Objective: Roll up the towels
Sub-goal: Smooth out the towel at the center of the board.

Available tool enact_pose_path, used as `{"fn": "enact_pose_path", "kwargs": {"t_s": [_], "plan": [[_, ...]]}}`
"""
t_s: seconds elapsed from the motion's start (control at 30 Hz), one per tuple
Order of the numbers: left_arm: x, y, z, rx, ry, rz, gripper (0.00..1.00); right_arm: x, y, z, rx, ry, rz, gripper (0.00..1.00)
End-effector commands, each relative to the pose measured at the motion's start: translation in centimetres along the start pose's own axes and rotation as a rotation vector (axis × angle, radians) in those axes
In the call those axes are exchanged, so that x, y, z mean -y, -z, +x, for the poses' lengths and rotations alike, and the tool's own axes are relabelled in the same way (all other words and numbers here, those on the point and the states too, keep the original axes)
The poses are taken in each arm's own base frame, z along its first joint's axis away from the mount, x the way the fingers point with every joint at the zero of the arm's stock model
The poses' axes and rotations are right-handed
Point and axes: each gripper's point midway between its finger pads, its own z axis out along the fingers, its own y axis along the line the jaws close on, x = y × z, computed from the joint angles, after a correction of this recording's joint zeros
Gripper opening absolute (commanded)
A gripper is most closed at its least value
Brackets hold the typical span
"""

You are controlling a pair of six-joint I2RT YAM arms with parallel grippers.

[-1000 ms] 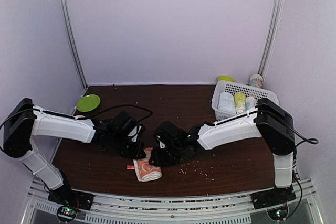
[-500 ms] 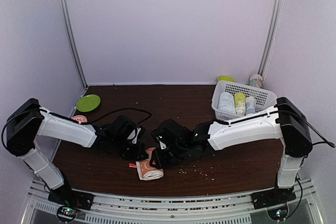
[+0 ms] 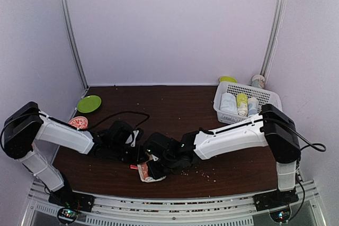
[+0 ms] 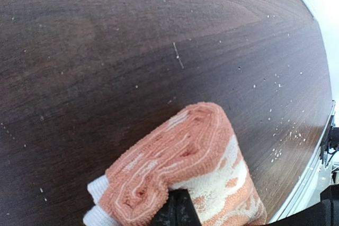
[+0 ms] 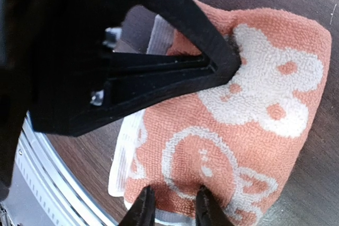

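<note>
The orange towel with cream patterns [image 3: 143,172] lies partly rolled near the table's front edge. It fills the lower middle of the left wrist view [image 4: 190,162] and most of the right wrist view [image 5: 249,125]. My left gripper [image 3: 136,155] is at its far left side, its fingers together and their tip dug into the roll's end [image 4: 177,209]. My right gripper [image 3: 154,165] is over the towel, and its fingertips [image 5: 204,202] are apart at the near edge. A pale blue roll [image 3: 252,104] lies in the basket; I cannot make out dots on it.
A white basket [image 3: 263,95] at the back right holds a white roll [image 3: 229,104] and a yellow-green roll [image 3: 242,103]. A cup [image 3: 258,81] stands behind it. A green plate [image 3: 89,103] and a small red dish [image 3: 78,123] sit at the left. Crumbs [image 3: 204,171] dot the table.
The right gripper moved toward the front edge. The right gripper came farther over the towel. The towel stayed about where it was and looks more bunched. The red dish came into sight.
</note>
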Motion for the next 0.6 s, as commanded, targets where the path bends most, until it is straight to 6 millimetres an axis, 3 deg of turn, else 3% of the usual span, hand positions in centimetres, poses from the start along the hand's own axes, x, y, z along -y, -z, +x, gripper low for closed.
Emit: {"fn": "enact_pose_path", "kwargs": {"t_s": [0.0,0.13,0.23,0.4,0.57], "plan": [[-5.6,-0.8,4.7,-0.142,0.056,-0.185,0.0,1.1,1.5,0.9,-0.013,0.017,0.042,0.34],[-5.8,-0.9,4.9,-0.141,0.054,-0.187,0.0,0.7,4.5,-1.0,0.063,-0.055,-0.048,0.44],[-5.8,-1.0,5.0,-0.141,0.052,-0.184,0.0,2.3,5.1,-1.5,0.085,-0.159,-0.111,0.51],[-6.1,-1.0,5.4,-0.135,0.062,-0.175,0.0,3.3,4.8,-2.5,0.102,-0.294,-0.259,0.57],[-6.3,-0.9,5.6,-0.122,0.068,-0.165,0.0,4.6,2.7,-2.7,0.076,-0.389,-0.343,0.57]]}}
